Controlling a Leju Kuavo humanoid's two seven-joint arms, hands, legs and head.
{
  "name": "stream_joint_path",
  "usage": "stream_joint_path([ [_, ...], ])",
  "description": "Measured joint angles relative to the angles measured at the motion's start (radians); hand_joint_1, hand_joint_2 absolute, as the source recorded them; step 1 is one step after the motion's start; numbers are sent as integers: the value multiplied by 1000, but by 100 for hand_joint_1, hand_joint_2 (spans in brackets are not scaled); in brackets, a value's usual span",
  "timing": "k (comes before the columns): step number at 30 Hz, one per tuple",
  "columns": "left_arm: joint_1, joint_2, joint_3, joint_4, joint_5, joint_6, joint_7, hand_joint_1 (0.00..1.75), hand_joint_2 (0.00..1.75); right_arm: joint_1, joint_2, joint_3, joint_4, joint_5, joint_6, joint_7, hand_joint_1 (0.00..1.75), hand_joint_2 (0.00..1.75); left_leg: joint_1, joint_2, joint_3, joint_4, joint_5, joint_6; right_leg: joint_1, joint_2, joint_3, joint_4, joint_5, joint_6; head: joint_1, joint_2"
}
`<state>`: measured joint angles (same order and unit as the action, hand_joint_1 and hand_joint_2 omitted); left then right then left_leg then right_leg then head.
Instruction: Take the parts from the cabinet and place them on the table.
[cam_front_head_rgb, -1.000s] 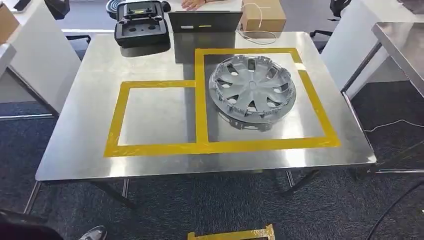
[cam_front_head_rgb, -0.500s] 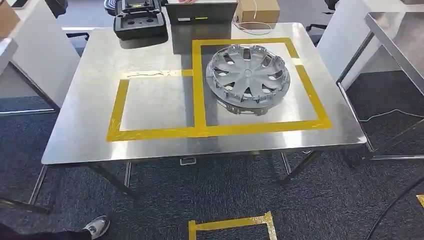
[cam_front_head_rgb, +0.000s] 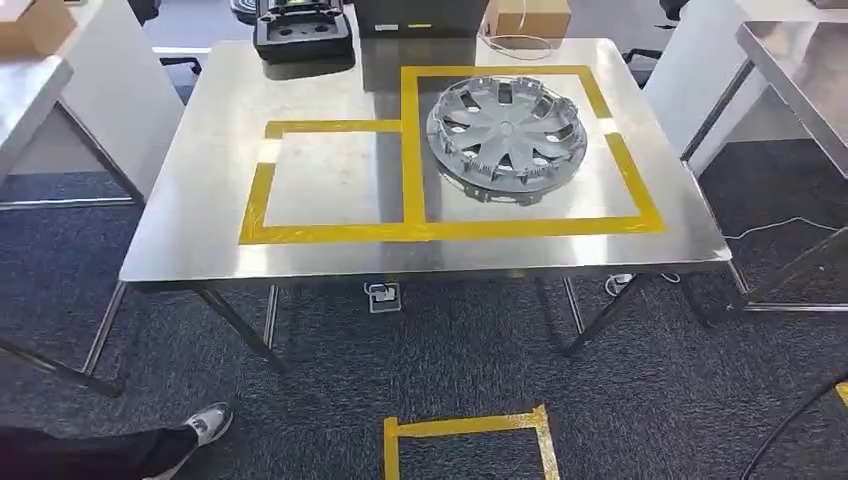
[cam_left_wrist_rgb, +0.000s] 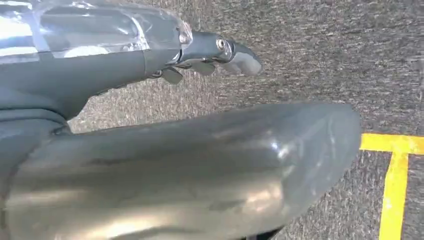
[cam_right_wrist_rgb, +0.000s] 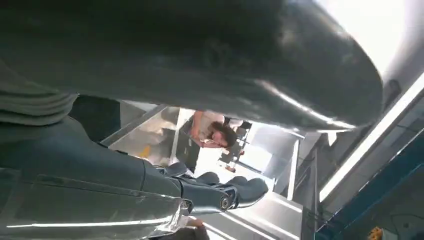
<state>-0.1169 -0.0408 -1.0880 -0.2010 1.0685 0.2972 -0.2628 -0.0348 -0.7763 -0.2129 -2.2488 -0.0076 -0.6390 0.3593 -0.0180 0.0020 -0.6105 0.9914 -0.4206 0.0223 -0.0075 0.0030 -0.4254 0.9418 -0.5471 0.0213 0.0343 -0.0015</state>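
Note:
A silver hubcap (cam_front_head_rgb: 507, 133) lies flat on the steel table (cam_front_head_rgb: 200, 200), inside the larger, right-hand yellow tape square (cam_front_head_rgb: 630, 185). The smaller left tape square (cam_front_head_rgb: 257, 200) holds nothing. My left hand (cam_left_wrist_rgb: 165, 150) hangs over dark carpet near a strip of yellow floor tape (cam_left_wrist_rgb: 395, 175), its thumb and fingers (cam_left_wrist_rgb: 235, 56) apart with nothing between them. My right hand (cam_right_wrist_rgb: 90, 150) also hangs free, and its fingers (cam_right_wrist_rgb: 235, 192) stretch out away from the thumb, holding nothing.
A black case (cam_front_head_rgb: 302, 35), a dark box (cam_front_head_rgb: 420, 15) and a cardboard box (cam_front_head_rgb: 533, 17) line the table's far edge. Yellow tape (cam_front_head_rgb: 465, 440) marks the carpet near me. A person's shoe (cam_front_head_rgb: 205, 425) is at lower left. A second steel table (cam_front_head_rgb: 790, 70) stands at right.
The whole picture has shifted: the camera has backed away, so the table looks farther off and more carpet and floor tape show. The hubcap stays in its square.

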Motion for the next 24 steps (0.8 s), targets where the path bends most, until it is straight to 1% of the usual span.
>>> stream_joint_path([
  [1, 0, 0, 0, 0, 0, -1, -1, 0, 0, -1, 0, 2, 0, -3, 0, -5, 0, 0, 2, 1, -4, -3, 11, -6, 3, -1, -7, 5, 8, -6, 2, 0],
  [2, 4, 0, 0, 0, 0, -1, -1, 0, 0, -1, 0, 3, 2, -5, 1, -8, 0, 0, -5, -1, -10, -2, 21, -12, -1, -5, -22, -2, 23, -12, 3, 0],
  [3, 2, 0, 0, 0, 0, -1, -3, 0, 0, -8, 2, 6, 3, -5, 1, -11, 0, 0, 2, -5, -30, 8, -3, -14, -9, -13, -38, -3, 37, -19, 3, 0],
  [4, 1, -1, 0, 0, 0, -3, -8, 0, 0, -9, 4, 10, 5, -8, 4, -15, 0, 0, 2, -2, -42, 40, -62, -23, -7, -11, -54, -2, 54, -21, -7, 0],
  [5, 1, -1, 0, 0, 0, -3, -9, 0, 0, -10, 6, 13, 8, -11, 5, -16, 0, 0, 7, -2, -56, 97, -133, -27, -8, -11, -73, -1, 65, -26, -13, 0],
  [6, 2, -1, 0, 0, 1, -2, -12, 0, 0, -12, 7, 15, 10, -12, 6, -22, 0, 0, 9, -2, -72, 181, -198, -30, -8, -13, -93, 3, 79, -26, -18, 0],
  [7, 2, -1, 0, 0, 2, -1, -14, 0, 0, -16, 9, 17, 12, -13, 7, -27, 0, 0, 10, -2, -85, 259, -235, -33, -8, -14, -113, 7, 92, -26, -22, 0],
  [8, 1, -1, 0, 0, 2, 2, -16, 0, 0, -17, 11, 21, 14, -13, 7, -32, 0, 0, 10, -2, -85, 304, -239, -33, -7, -16, -131, 11, 103, -26, -26, 0],
  [9, 1, -1, 0, 0, 3, 4, -16, 0, 0, -17, 12, 24, 16, -13, 8, -34, 0, 0, 10, -2, -69, 316, -210, -32, -5, -17, -152, 16, 114, -25, -29, 0],
  [10, 1, -1, 0, 0, 3, 4, -16, 0, 0, -17, 15, 30, 18, -13, 10, -37, 0, 0, 9, -2, -37, 295, -161, -28, -3, -18, -174, 23, 127, -24, -33, 0],
  [11, 1, -1, 0, 0, 5, 5, -14, 0, 0, -18, 16, 33, 21, -13, 10, -41, 0, 0, 8, -2, 11, 246, -119, -22, -1, -18, -192, 28, 137, -23, -35, 0],
  [12, 0, -1, 0, 0, 6, 5, -12, 0, 0, -21, 16, 34, 24, -13, 11, -44, 0, 0, 5, -3, 81, 163, -105, -12, 1, -18, -206, 34, 148, -20, -36, 0],
  [13, -1, -1, 0, 0, 7, 6, -11, 0, 0, -25, 16, 34, 26, -13, 13, -45, 0, 0, 0, -3, 159, 72, -134, -2, 2, -20, -212, 40, 154, -16, -35, 0],
  [14, -3, -1, 0, 0, 8, 7, -10, 0, 0, -29, 15, 34, 27, -13, 13, -46, 0, 0, -3, -1, 210, -18, -161, 3, 3, -20, -214, 45, 160, -11, -35, 0],
  [15, -8, -1, 0, 0, 9, 6, -8, 0, 0, -34, 14, 34, 29, -12, 16, -46, 0, 0, -3, -5, 213, -33, -173, 1, 1, -23, -218, 43, 174, -5, -34, 0],
  [16, -11, -2, 0, 0, 9, 7, -6, 0, 0, -39, 11, 35, 30, -12, 18, -46, 0, 0, -5, -6, 206, -34, -171, 3, 0, -25, -224, 40, 190, 0, -36, 0],
  [17, -10, -2, 0, 0, 9, 7, -5, 0, 0, -39, 9, 35, 31, -10, 20, -46, 0, 0, -6, -7, 197, -33, -163, 10, 1, -25, -226, 36, 202, 5, -35, 0],
  [18, -7, -6, 0, 0, 10, 7, -3, 0, 0, -39, 8, 37, 32, -8, 23, -46, 0, 0, 4, -3, 184, -40, -144, 21, -4, -21, -232, 41, 188, 11, -34, 0],
  [19, -4, -6, 0, 0, 11, 8, -2, 0, 0, -41, 8, 40, 33, -3, 24, -46, 0, 0, 3, -3, 172, -39, -130, 25, -3, -13, -239, 60, 136, 20, -34, 0],
  [20, -4, -8, 0, 0, 11, 8, -2, 0, 0, -43, 8, 42, 34, -3, 25, -46, 0, 0, 3, -3, 159, -39, -120, 30, -3, -12, -247, 99, 81, 23, -31, 0],
  [21, -4, -9, 0, 0, 11, 8, -2, 0, 0, -45, 8, 45, 35, 0, 26, -46, 0, 0, 2, -2, 135, -39, -100, 32, -3, -11, -261, 195, -10, 28, -27, 0],
  [22, -5, -11, 0, 0, 11, 8, -2, 0, 0, -46, 8, 47, 35, 2, 26, -45, 0, 0, 1, -2, 117, -38, -84, 33, -4, -11, -268, 274, -61, 30, -24, 0],
  [23, -6, -11, 0, 0, 11, 8, -2, 0, 0, -48, 8, 50, 36, 4, 26, -43, 0, 0, -1, -1, 96, -38, -71, 33, -3, -11, -269, 336, -82, 29, -22, 0],
  [24, -6, -11, 0, 0, 11, 9, -2, 0, 0, -50, 8, 53, 37, 7, 26, -43, 0, 0, -3, 0, 74, -37, -57, 34, -2, -11, -263, 377, -63, 27, -18, 0],
])
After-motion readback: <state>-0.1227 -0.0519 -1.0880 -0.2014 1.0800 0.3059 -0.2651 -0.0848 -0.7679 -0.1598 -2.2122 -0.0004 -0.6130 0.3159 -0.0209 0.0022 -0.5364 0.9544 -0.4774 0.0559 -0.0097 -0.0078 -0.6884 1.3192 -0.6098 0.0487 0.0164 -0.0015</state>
